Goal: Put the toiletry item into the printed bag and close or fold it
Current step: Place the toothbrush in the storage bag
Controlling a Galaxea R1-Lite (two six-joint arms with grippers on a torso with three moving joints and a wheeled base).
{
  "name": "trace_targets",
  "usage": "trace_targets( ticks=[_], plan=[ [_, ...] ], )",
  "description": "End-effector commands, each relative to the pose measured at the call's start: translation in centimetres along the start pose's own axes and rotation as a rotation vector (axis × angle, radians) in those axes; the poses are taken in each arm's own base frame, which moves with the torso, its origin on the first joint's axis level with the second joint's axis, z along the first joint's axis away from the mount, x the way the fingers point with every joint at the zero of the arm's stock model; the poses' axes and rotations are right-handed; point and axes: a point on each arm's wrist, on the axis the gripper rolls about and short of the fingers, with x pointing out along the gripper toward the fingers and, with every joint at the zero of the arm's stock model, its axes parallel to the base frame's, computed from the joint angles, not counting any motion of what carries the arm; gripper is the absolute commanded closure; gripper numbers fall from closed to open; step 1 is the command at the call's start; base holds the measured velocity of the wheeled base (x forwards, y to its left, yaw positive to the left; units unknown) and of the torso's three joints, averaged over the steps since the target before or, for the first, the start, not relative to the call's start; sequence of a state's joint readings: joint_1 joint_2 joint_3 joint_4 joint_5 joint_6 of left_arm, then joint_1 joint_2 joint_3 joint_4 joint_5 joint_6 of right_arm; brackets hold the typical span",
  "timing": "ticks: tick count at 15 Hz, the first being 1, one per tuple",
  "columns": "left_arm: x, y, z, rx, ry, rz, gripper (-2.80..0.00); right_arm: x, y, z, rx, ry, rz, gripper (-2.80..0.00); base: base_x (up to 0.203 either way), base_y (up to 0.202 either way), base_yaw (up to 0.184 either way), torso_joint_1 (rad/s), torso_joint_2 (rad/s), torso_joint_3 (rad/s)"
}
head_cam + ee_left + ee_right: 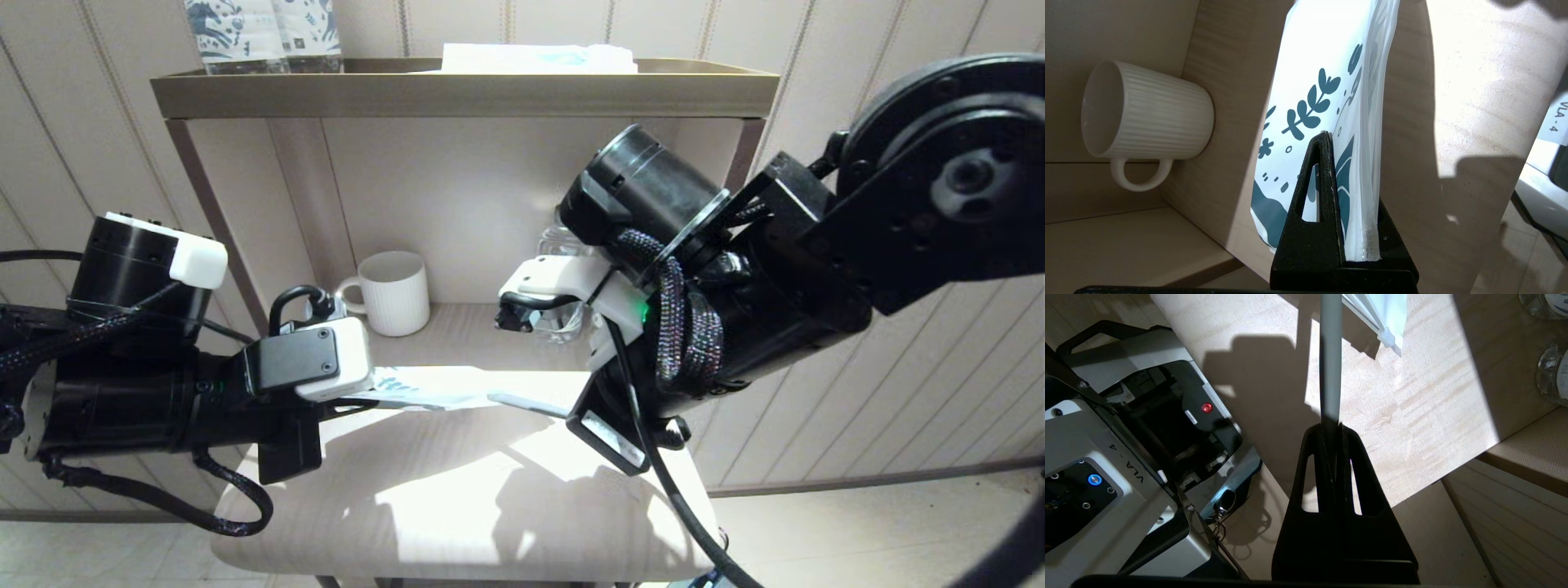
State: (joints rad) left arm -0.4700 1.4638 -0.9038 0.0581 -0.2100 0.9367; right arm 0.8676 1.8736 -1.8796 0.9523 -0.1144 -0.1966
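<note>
The printed bag (1327, 81) is a white pouch with dark blue leaves and flowers, held on edge above the table. My left gripper (1355, 175) is shut on its end. In the head view the pouch (433, 390) reaches rightward from my left wrist. The toothbrush (1330, 355) shows as a long pale grey handle. My right gripper (1332, 430) is shut on it. The handle (531, 403) points left at the pouch's open end. Its bristle head is out of view, and I cannot tell whether it is inside the pouch. A pouch corner (1386, 318) hangs just beside the handle.
A white ribbed mug (394, 292) stands at the back left of the light wooden table (457, 498). Clear bottles (563, 245) stand at the back right behind my right wrist. An upper shelf (457, 90) carries printed pouches (261, 33). The robot's base (1106, 477) lies below the table's front edge.
</note>
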Motion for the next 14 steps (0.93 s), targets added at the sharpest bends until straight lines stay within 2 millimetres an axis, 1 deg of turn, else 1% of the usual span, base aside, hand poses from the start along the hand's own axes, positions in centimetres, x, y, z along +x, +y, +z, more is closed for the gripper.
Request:
trace_targets(
  ticks=[1, 4, 5, 7, 10, 12, 14],
  plan=[
    [0.0, 0.0, 0.0, 0.004, -0.002, -0.003, 0.00, 0.7, 0.0, 0.1, -0.003, 0.017, 0.003, 0.00, 0.000, 0.000, 0.000, 0.000, 0.00, 0.000],
    [-0.1, 0.0, 0.0, 0.000, -0.007, -0.002, 0.00, 2.1, 0.2, 0.6, -0.004, 0.018, 0.019, 0.00, 0.000, 0.000, 0.000, 0.000, 0.00, 0.000],
    [-0.3, 0.1, 0.2, -0.013, -0.020, 0.000, 0.00, 2.3, 0.3, 0.7, -0.004, 0.004, 0.040, 0.00, 0.000, 0.000, 0.000, 0.000, 0.00, 0.000],
    [-0.3, 0.3, 0.4, -0.060, -0.050, -0.008, 0.00, 1.8, 0.3, 1.2, 0.002, -0.059, 0.076, 0.00, 0.000, 0.000, 0.000, 0.000, 0.00, 0.000],
    [-0.3, 0.5, 0.7, -0.116, -0.091, 0.001, 0.00, 1.4, 0.2, 1.9, 0.011, -0.142, 0.062, 0.00, 0.000, 0.000, 0.000, 0.000, 0.00, 0.000],
    [-0.7, 0.6, 0.9, -0.169, -0.130, -0.013, 0.00, 1.6, 0.2, 2.0, 0.013, -0.146, 0.066, 0.00, 0.000, 0.000, 0.000, 0.000, 0.00, 0.000],
    [-0.9, 0.4, 0.9, -0.178, -0.148, -0.028, 0.00, 1.6, 0.4, 2.2, 0.008, -0.154, 0.076, 0.00, 0.000, 0.000, 0.000, 0.000, 0.00, 0.000]
  ],
)
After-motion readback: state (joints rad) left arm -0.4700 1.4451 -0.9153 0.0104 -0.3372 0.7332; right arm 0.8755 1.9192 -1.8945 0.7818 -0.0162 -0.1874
